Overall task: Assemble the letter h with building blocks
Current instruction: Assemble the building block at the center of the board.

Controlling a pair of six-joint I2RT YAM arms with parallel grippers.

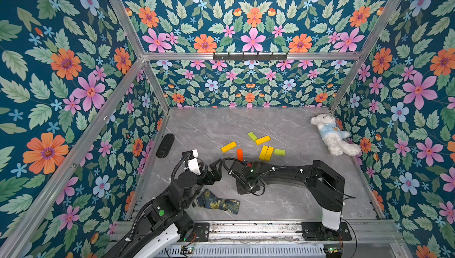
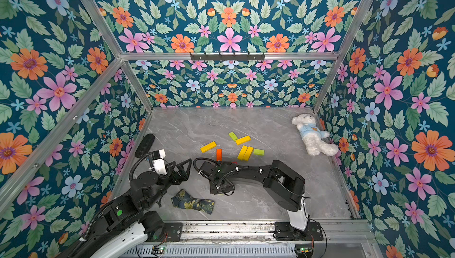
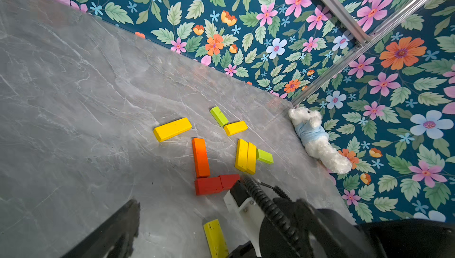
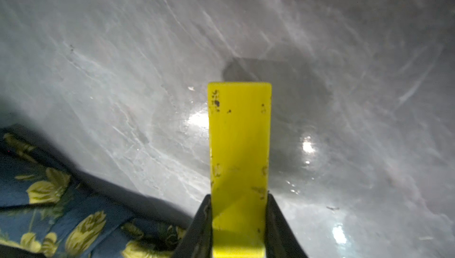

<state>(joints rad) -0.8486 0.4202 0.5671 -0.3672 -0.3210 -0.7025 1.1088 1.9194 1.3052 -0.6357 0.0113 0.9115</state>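
Loose building blocks lie mid-table: a yellow bar (image 1: pixel 228 146), a lime one (image 1: pixel 252 136) touching another yellow bar (image 1: pixel 262 140), two amber bars side by side (image 1: pixel 266 153) with a lime piece (image 1: pixel 279 152) beside them. An orange bar (image 3: pixel 200 157) meets two red blocks (image 3: pixel 208 185) at a corner. My right gripper (image 4: pixel 238 219) is shut on a yellow block (image 4: pixel 238 146), held low over the bare table just in front of the red blocks. My left gripper (image 1: pixel 215 170) stands open and empty, left of the right wrist; both of its fingers (image 3: pixel 118 229) show.
A dark floral cloth (image 1: pixel 218 203) lies near the table's front, close to the held block. A white plush bear (image 1: pixel 332 133) rests against the right wall. A black oval object (image 1: pixel 165 145) leans at the left wall. Floral walls enclose the grey marble table (image 1: pixel 283 195).
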